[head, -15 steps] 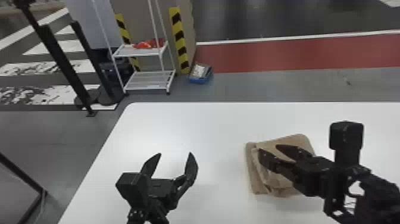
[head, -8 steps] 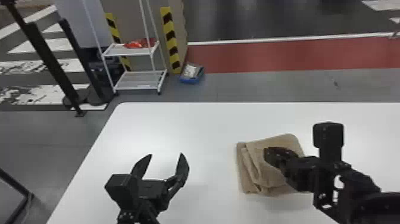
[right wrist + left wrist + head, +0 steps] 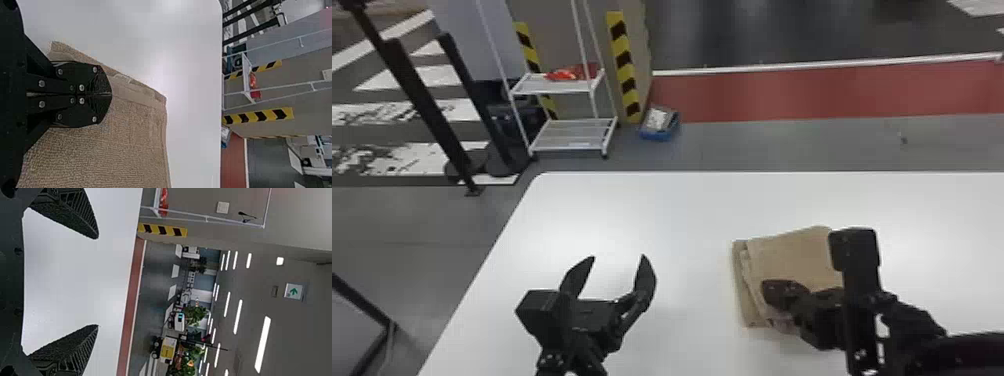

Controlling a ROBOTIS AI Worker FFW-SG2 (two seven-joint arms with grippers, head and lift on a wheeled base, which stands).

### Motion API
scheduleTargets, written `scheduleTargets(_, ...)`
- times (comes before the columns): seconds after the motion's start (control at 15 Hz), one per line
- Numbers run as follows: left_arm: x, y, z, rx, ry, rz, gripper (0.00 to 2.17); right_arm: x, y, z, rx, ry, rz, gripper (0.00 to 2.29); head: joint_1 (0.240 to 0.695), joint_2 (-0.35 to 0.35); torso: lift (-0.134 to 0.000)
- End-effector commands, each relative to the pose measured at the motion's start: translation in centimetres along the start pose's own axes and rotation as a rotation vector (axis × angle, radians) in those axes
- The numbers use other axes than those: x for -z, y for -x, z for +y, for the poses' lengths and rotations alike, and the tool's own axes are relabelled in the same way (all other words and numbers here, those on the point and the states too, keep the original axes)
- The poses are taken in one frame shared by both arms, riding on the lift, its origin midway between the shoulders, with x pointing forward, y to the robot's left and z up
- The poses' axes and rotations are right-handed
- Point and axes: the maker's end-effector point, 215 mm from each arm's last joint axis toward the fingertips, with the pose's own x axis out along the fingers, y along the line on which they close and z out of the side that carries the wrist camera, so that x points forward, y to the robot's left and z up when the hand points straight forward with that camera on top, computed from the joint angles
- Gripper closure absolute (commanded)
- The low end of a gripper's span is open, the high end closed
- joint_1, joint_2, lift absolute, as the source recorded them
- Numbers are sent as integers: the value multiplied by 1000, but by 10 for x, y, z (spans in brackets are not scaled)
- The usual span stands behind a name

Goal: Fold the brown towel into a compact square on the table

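Lying beneath the clenched right pincer (image 3: 110, 94), the brown towel (image 3: 792, 257) sits well apart from the released left pincer (image 3: 618, 257).

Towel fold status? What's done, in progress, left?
Done: the brown towel is already a small, layered, roughly square stack on the table.
In hand: the right gripper is shut over the towel's left part; can't tell if it pinches any cloth. Left gripper is open, off the towel.
Left: probably just squaring up, since a lower layer sticks out along the left edge.
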Motion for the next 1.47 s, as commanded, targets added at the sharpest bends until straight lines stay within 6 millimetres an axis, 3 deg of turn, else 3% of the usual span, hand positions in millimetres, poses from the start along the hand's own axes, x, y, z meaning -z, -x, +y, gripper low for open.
scheduleTargets(0.0, 0, 0, 0, 1, -1, -1, 70, 13, -5, 24, -53, 5, 34, 2223, 695, 198, -114)
scheduleTargets(0.27, -1, 0, 0, 1, -1, -2, 70, 27, 10, 61, -159, -10, 53, 2223, 695, 249, -114)
scheduleTargets(0.4, -1, 0, 1, -1, -2, -1, 70, 25, 25, 65, -182, -27, 29, 2223, 695, 266, -114)
scheduleTargets(0.53, -1, -1, 1, 0, -2, -2, 70, 9, 47, 50, -165, -42, -39, 2219, 695, 273, -114)
scheduleTargets(0.67, -1, -2, -1, 3, 1, -2, 70, 9, 57, 18, -105, -57, -64, 2219, 695, 251, -114)
scheduleTargets(0.93, 0, -2, -5, 9, 3, -1, 70, 26, 48, -35, -23, -81, -57, 2219, 695, 182, -114)
scheduleTargets(1.07, 1, -2, -4, 7, 4, 2, 70, 40, 39, -44, -10, -89, -27, 2219, 695, 142, -114)
scheduleTargets(1.2, 1, -1, -4, 7, 3, 2, 70, 35, 39, -47, -9, -83, -48, 2223, 695, 132, -114)
scheduleTargets(1.4, 2, 0, -3, 4, 2, 1, 70, 3, 76, -44, -37, -115, -129, 2223, 695, 126, -114)
